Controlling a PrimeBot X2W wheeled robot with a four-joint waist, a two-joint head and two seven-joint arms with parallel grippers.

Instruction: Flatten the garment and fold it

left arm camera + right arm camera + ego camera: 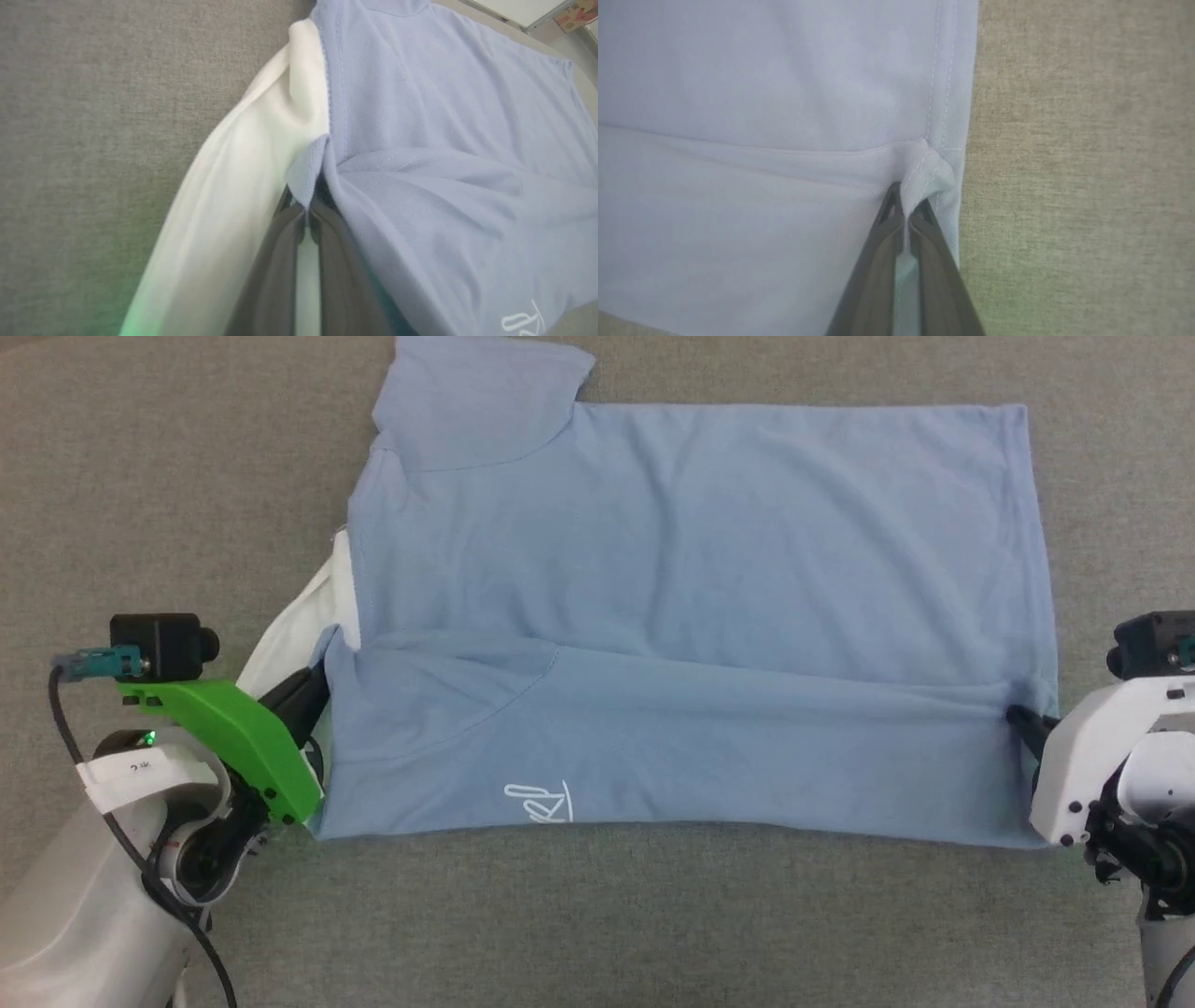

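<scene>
The garment (691, 579), a light blue shirt, lies spread on the grey surface with its near strip folded over, a white chest mark (540, 803) near the front edge. Its white collar piece (303, 625) sticks out at the left. My left gripper (322, 683) is shut on the garment's folded edge beside the collar; the left wrist view shows blue cloth (306, 179) pinched between its fingers (280, 261). My right gripper (1019, 719) is shut on the hem corner at the right; in the right wrist view a bunch of cloth (920, 175) is pinched between the fingertips (892, 200).
The grey cloth-covered surface (168, 476) runs all around the garment. In the left wrist view a white box edge (518, 9) shows beyond the table's far corner.
</scene>
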